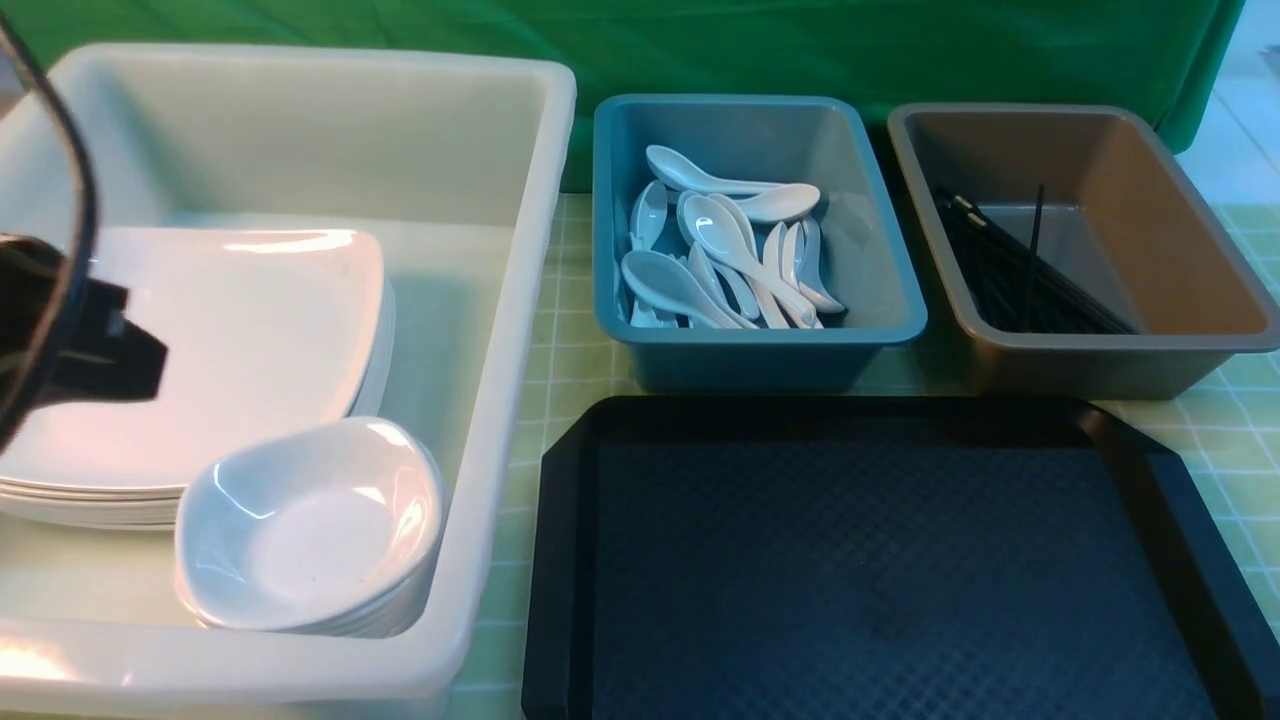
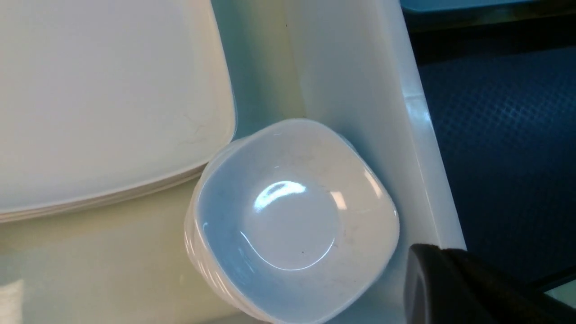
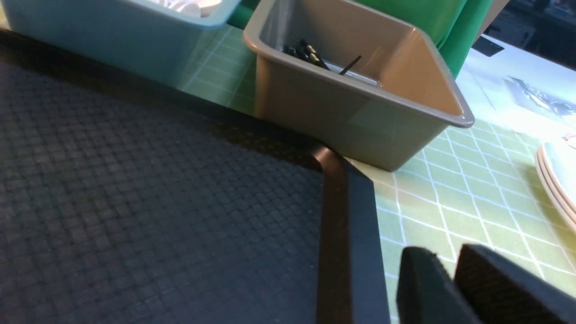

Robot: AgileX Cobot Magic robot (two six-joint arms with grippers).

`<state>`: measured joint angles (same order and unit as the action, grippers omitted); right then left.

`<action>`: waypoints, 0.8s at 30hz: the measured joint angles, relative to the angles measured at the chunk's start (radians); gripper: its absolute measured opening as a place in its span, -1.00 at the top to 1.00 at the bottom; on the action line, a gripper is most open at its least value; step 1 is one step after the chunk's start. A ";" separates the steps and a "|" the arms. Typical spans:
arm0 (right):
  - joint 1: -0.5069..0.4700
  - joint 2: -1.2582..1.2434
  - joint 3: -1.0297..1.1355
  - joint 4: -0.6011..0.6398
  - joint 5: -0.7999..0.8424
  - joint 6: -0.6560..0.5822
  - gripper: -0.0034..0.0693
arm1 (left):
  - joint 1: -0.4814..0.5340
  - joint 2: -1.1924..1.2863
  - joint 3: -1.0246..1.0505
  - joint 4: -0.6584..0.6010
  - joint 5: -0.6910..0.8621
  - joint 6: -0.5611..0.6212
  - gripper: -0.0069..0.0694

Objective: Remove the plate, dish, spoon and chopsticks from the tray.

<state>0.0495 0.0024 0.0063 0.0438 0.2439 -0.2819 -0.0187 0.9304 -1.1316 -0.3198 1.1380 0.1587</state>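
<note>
- Front view: the tray (image 1: 890, 560) fills the lower right of the frame and shows bare, with nothing resting on its diamond texture. The plate (image 1: 230, 340) tops a stack at centre left inside the white bin (image 1: 520, 300), with the small dish (image 1: 310, 525) on its own short stack just below it. Spoons (image 1: 725, 255) lie heaped in the blue bin (image 1: 760, 345) at upper centre; the chopsticks (image 1: 1010, 265) lie in the grey bin (image 1: 1100, 345) at upper right, one stick propped up against the others. The left gripper (image 1: 125, 350) shows as a dark shape at the far left edge, over the plates.
- Left wrist view: the dish (image 2: 292, 220) sits at centre, tucked against the bin wall (image 2: 360, 90), beside the plate stack (image 2: 108, 103) at upper left. One dark finger (image 2: 454, 288) shows at lower right — the left gripper is closed and carries nothing.
- Right wrist view: the tray corner (image 3: 346, 216) runs down the middle, the grey bin (image 3: 360, 108) above it. The right gripper (image 3: 450, 279) at the lower right has its jaws a narrow gap apart and empty (all four things look cleared).
- Risk: that propped stick — a bump to the grey bin by a retreating arm could flick it out.
</note>
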 joint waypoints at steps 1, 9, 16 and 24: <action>0.000 0.000 0.000 0.000 0.000 0.000 0.59 | 0.000 -0.029 0.003 0.000 0.000 0.000 0.82; 0.000 0.000 0.000 0.000 0.000 0.000 0.55 | 0.000 -0.354 0.230 -0.103 -0.141 0.033 0.82; 0.000 0.000 0.000 0.000 -0.005 0.000 0.51 | 0.000 -0.563 0.498 -0.141 -0.616 0.052 0.82; 0.000 0.000 0.000 0.000 -0.006 0.000 0.43 | 0.000 -0.604 0.652 -0.008 -0.779 0.054 0.82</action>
<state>0.0495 0.0024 0.0063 0.0438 0.2376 -0.2819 -0.0187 0.3264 -0.4793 -0.3281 0.3593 0.2131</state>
